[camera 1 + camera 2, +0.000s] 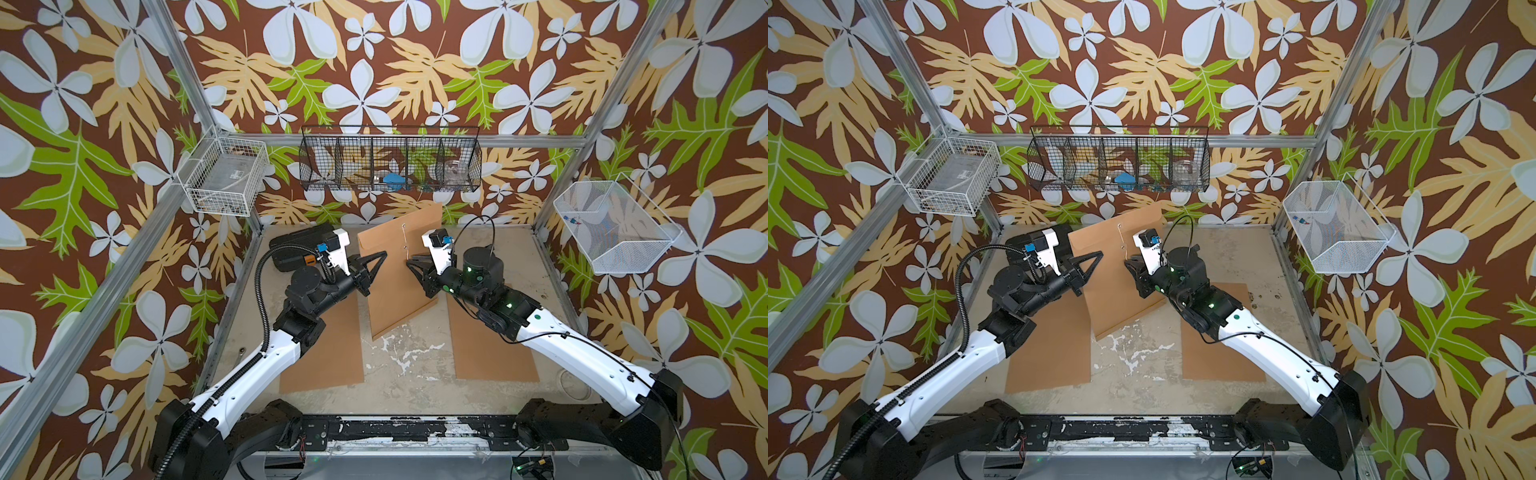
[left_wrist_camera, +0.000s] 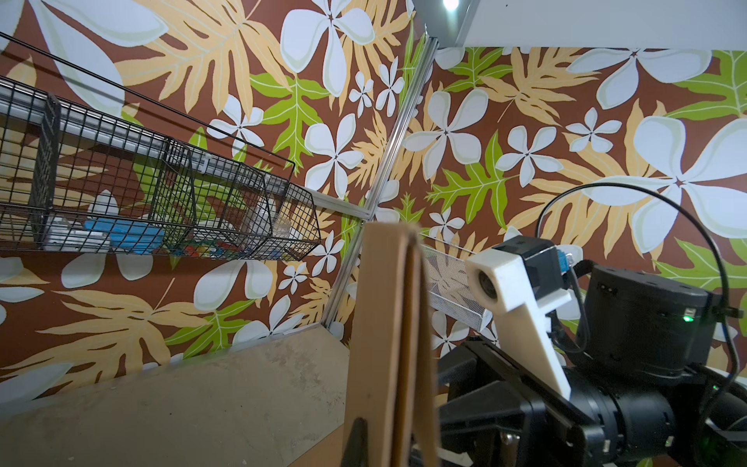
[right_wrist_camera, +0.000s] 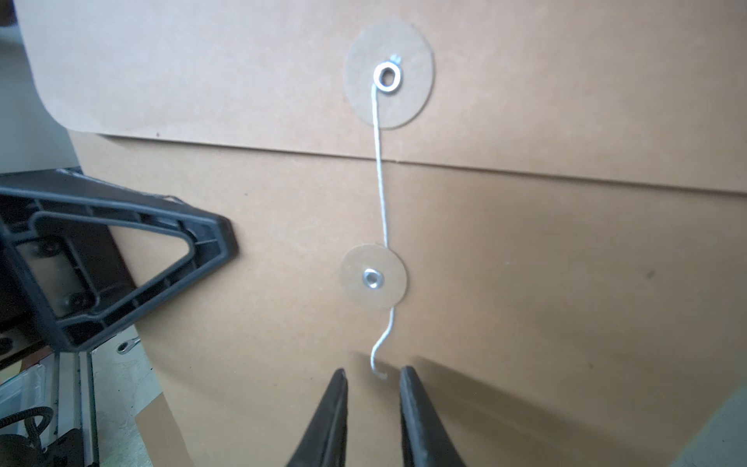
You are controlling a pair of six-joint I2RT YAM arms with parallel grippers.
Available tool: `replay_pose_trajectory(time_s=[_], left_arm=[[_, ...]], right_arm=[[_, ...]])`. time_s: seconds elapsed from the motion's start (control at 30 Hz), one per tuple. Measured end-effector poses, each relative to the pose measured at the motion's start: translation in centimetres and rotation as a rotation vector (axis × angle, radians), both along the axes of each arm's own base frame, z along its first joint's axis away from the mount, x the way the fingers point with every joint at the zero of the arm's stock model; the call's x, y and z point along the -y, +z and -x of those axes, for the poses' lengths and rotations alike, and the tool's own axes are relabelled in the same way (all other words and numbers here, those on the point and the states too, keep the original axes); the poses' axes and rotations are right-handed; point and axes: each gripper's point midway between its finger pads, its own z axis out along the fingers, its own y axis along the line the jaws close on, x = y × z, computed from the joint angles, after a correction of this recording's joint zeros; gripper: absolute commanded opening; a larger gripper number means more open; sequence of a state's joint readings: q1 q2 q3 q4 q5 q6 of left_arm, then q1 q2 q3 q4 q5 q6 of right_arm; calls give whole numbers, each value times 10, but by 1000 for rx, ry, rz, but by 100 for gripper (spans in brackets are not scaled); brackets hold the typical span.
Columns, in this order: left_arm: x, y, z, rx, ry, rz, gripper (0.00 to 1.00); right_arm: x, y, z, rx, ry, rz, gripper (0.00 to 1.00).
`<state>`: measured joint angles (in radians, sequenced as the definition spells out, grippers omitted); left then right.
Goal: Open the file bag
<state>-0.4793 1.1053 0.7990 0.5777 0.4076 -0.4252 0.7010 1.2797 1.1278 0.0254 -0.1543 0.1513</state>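
1. File bag [image 1: 395, 266]: brown kraft, held tilted in the air above mid-table [image 1: 407, 374], between the two arms.
2. Left gripper [image 1: 380, 257]: clamped tight on the bag's side edge, holding it up.
3. Right gripper [image 3: 372, 376]: jaws a narrow gap apart, tips just off the bag's face, gripping nothing.
4. String [image 3: 380, 182]: runs from the flap disc [image 3: 389, 76] down past the edge of the lower disc [image 3: 373, 279]. Its curled loose end hangs between the right fingertips [image 3: 337, 388], not pinched.
5. Flap [image 3: 202, 72]: down over the body.
6. Two more kraft sheets [image 1: 328, 353] [image 1: 494, 345] lie flat, one under each arm.
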Motion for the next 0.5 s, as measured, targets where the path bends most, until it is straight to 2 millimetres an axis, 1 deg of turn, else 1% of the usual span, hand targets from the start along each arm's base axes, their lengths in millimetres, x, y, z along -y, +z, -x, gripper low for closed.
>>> replay_pose_trajectory(time_s=[0.27, 0.5], left_arm=[[1, 0, 2, 3, -13, -1, 0], [2, 0, 3, 4, -19, -2, 0]], right_arm=[[-2, -3, -3, -3, -1, 5, 26], [-3, -4, -5, -3, -3, 7, 23]])
